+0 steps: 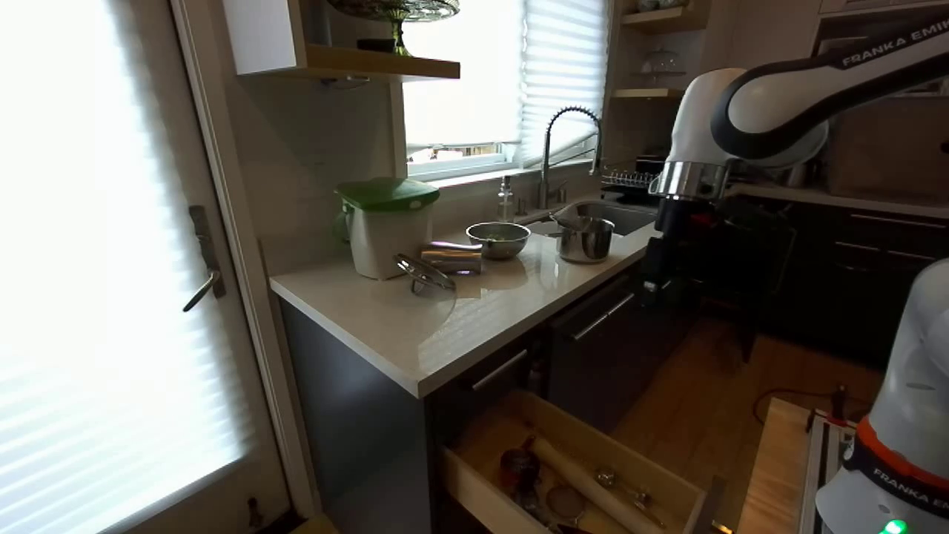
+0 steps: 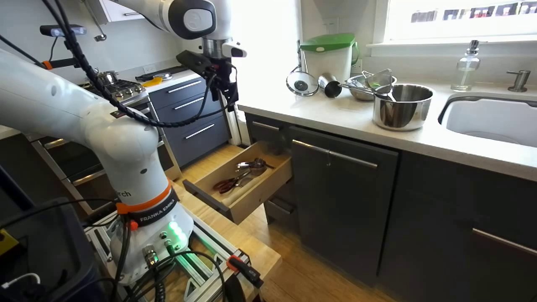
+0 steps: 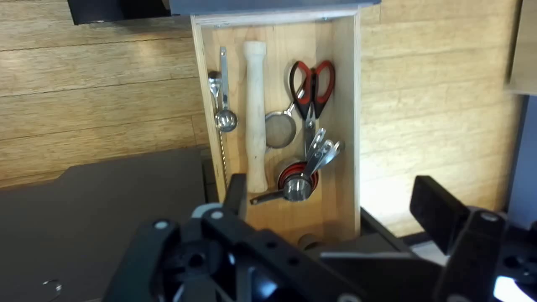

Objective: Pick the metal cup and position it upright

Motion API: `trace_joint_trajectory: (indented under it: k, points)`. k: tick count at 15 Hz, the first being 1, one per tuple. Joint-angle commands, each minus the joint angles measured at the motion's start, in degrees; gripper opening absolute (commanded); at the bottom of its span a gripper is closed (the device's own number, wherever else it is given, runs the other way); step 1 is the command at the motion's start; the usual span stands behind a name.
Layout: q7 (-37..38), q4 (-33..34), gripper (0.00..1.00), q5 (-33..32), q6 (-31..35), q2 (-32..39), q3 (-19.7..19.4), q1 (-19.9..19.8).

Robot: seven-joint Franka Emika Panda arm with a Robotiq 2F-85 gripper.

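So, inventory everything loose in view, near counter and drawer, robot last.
Metal cup: 1, silver, counter, on its side
Lid: 1, clear, beside cup
Tub: 1, white and green, counter
Bowl: 1, silver, counter
Pot: 1, silver, counter
Strainers: 2, silver, one at pot, one in drawer
Pump bottle: 1, clear, by sink
Rolling pin: 1, pale, drawer
Scissors: 1, red and black, drawer
Spoons: 2, silver, drawer
Measuring cups: count unclear, mostly silver, drawer
Arm: 1, white, beside drawer
Gripper: 1, black, open above drawer

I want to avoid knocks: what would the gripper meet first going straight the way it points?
The gripper points down, so probably the open drawer or something in it, perhaps the measuring cups; depth is unclear.
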Motion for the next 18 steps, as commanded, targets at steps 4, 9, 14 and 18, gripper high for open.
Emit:
trace_joint_trajectory:
  k: [4, 9, 14, 18]
  points:
    - [6.7, 6.94, 1.0, 1.54, 9.82, 8.21, -2.94, -8.26]
    - [12.74, 17.32, 1.0, 7.82, 16.74, 19.26, -5.52, -9.34]
    - [11.34, 21.33, 1.0, 14.43, 16.26, 22.59, -6.21, -8.71]
    - [11.23, 22.63, 1.0, 14.84, 16.26, 24.16, -6.06, -8.63]
